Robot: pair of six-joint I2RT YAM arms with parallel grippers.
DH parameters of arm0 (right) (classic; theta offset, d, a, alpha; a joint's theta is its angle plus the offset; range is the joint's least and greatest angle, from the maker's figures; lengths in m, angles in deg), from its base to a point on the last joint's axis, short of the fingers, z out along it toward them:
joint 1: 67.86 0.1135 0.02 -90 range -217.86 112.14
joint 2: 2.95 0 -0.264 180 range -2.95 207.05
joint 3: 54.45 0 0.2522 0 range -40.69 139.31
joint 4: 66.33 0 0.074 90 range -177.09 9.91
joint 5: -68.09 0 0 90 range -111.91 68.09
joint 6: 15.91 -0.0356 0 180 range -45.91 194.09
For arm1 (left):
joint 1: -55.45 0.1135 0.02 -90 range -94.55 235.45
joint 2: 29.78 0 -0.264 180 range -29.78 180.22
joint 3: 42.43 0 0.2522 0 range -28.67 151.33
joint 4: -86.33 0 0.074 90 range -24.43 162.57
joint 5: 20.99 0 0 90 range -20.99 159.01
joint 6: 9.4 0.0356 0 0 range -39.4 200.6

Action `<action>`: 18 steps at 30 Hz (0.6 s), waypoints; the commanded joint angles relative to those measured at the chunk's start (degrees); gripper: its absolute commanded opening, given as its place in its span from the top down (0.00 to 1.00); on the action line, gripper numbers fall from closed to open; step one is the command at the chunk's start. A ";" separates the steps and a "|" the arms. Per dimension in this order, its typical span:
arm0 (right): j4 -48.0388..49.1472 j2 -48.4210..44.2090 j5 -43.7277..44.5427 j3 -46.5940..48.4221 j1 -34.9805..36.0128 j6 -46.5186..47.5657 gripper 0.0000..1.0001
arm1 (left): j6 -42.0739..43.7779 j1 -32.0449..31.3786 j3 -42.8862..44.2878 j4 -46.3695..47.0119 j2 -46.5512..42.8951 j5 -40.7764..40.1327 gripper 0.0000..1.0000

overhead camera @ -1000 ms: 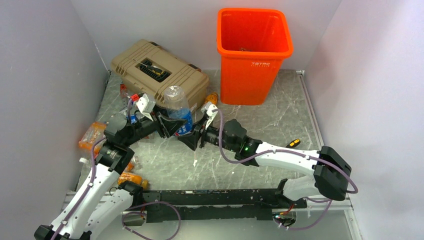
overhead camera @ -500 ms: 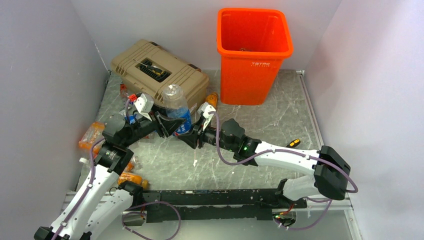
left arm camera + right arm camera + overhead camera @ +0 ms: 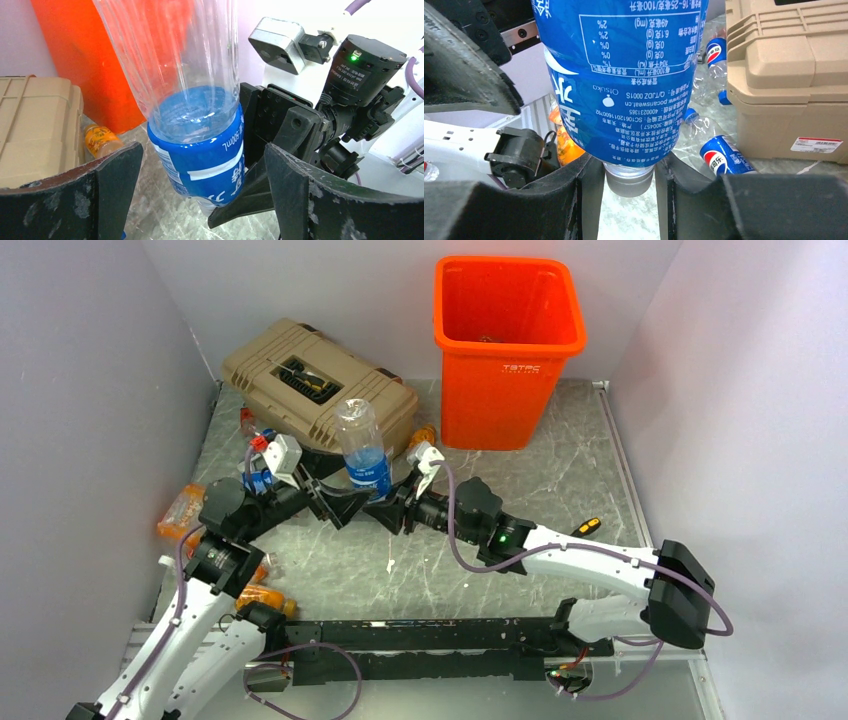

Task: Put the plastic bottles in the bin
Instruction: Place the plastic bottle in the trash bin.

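Observation:
A clear plastic bottle (image 3: 365, 450) with a blue label hangs upside down above the table, in front of the tan toolbox. My right gripper (image 3: 388, 508) is shut on its neck; in the right wrist view the fingers (image 3: 574, 200) pinch just above the grey cap (image 3: 629, 181), under the label (image 3: 624, 75). My left gripper (image 3: 345, 505) is open, its jaws wide on either side of the bottle (image 3: 200, 135) without touching it. The orange bin (image 3: 508, 350) stands at the back right. More plastic bottles lie on the left: Pepsi ones (image 3: 724, 155) and orange ones (image 3: 185, 510).
The tan toolbox (image 3: 310, 380) sits at the back left, beside the bin. An orange bottle (image 3: 425, 435) lies between toolbox and bin. A small yellow-and-black thing (image 3: 590, 527) rests near the right arm. Grey walls close in left, right and behind.
My left gripper has opened and let go of the bottle. My right gripper has shut on the bottle's neck, and the bottle now stands more upright, slightly further right.

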 commanded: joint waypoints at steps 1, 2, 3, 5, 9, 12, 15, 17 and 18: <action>0.21 -1.82 0.98 0.07 0.46 0.90 1.00 | -0.40 -0.20 0.03 1.98 0.55 0.21 0.04; -0.85 -2.37 2.06 0.27 0.55 1.48 1.00 | -0.18 -0.20 0.11 1.44 0.26 -0.90 0.03; -2.19 -3.43 3.38 0.34 0.58 2.46 1.00 | 0.09 -0.25 0.08 0.70 -0.30 -2.40 0.01; -5.50 -7.13 9.36 0.27 0.57 5.35 1.00 | 0.59 -0.48 -0.25 -0.18 -2.03 -5.58 0.01; -15.33 -14.26 19.29 1.34 0.49 10.48 1.00 | 2.96 -1.23 -0.61 -2.16 -6.89 -11.61 0.01; -22.46 -18.99 26.42 2.07 0.51 12.71 1.00 | 4.48 -1.26 -0.61 -3.22 -9.59 -14.99 0.01; -25.80 -23.39 33.49 2.43 0.49 13.75 1.00 | 5.09 -1.24 -0.70 -3.23 -10.12 -15.79 0.01; -26.42 -25.16 38.32 2.95 0.37 14.70 1.00 | 5.45 -1.26 -0.03 -3.88 -8.98 -15.71 0.01; -26.45 -25.41 41.21 3.71 0.30 15.86 1.00 | 5.43 -1.21 0.40 -4.66 -8.06 -15.65 0.01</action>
